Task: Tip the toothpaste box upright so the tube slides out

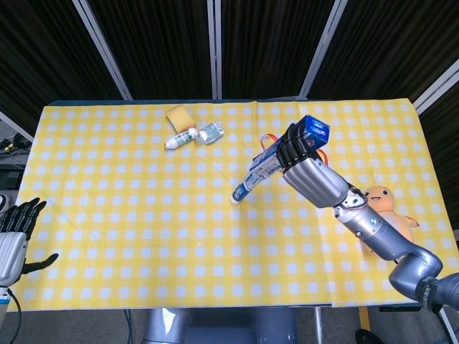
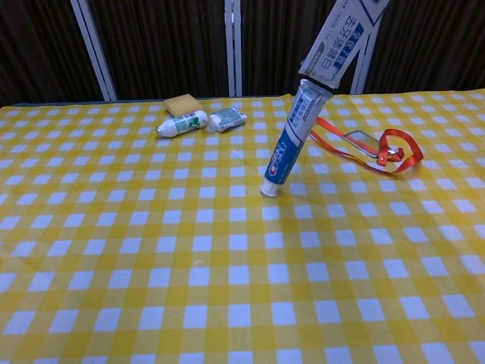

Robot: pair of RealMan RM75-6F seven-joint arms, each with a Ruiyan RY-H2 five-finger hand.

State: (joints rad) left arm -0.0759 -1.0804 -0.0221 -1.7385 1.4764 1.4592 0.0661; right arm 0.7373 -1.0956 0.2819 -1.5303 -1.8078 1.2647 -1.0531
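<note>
My right hand (image 1: 310,172) grips the blue and white toothpaste box (image 1: 307,134), tilted steeply with its open end down to the left. The box (image 2: 342,38) runs out of the top of the chest view. A blue and white toothpaste tube (image 2: 289,141) hangs most of the way out of it, its white cap resting on the yellow checked cloth (image 2: 151,250). In the head view the tube (image 1: 250,181) slants down-left from the box mouth. My left hand (image 1: 16,240) stays at the table's left edge, fingers apart and holding nothing.
At the back lie a yellow sponge (image 1: 176,115), a small white and green bottle (image 1: 181,137) and a crumpled packet (image 1: 211,132). An orange lanyard with a card (image 2: 369,143) lies behind the tube. A yellow plush toy (image 1: 385,215) sits at the right edge.
</note>
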